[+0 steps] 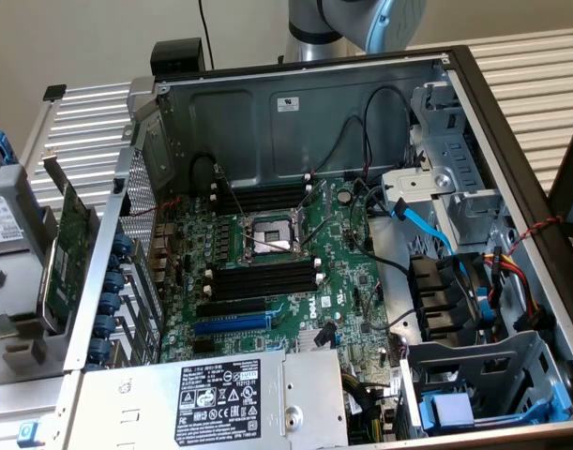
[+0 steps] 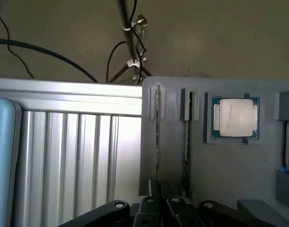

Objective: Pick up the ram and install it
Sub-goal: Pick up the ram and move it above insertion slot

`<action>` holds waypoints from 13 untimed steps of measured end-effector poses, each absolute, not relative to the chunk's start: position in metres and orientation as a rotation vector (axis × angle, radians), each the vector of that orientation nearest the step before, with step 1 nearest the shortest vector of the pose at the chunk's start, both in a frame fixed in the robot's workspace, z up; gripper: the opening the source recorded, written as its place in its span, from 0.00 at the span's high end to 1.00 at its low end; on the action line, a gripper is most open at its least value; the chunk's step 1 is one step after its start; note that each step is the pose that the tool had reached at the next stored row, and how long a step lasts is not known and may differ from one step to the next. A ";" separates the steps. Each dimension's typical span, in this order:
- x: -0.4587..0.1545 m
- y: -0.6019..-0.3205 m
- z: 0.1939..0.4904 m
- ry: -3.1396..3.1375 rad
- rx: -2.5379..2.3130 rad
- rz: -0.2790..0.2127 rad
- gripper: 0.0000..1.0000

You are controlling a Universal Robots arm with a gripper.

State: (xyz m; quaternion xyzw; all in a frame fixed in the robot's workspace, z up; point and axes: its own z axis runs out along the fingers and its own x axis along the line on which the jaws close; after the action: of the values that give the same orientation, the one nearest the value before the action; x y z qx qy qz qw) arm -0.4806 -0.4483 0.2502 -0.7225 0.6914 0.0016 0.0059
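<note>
Standing on edge in neighbouring slots of one gray tray (image 2: 229, 170) are two sticks: the ram (image 2: 157, 132) and a second memory stick (image 2: 187, 137). One processor chip (image 2: 234, 117) lies in a pocket just beside them. The gripper (image 2: 159, 188) has its fingers pressed together at one end of the ram, apparently pinching it, though that end is dark. The exterior view shows one open computer case (image 1: 295, 112) with its motherboard (image 1: 352, 281), and the arm (image 1: 361, 19) behind it.

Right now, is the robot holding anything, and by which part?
Its jaws are shut on the ram, pinching the stick's thin edge while it stands in a slot of the grey holder. How far along its length is hidden.
</note>
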 end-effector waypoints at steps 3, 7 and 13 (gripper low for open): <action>-0.479 -0.448 0.264 2.164 -2.261 0.005 0.88; -0.471 -0.448 0.283 2.164 -2.261 0.005 0.88; -0.462 -0.448 0.310 2.165 -2.262 0.007 0.88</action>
State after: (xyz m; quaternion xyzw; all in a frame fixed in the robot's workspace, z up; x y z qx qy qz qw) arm -0.4624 -0.4483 0.3096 -0.7225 0.6914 0.0022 0.0052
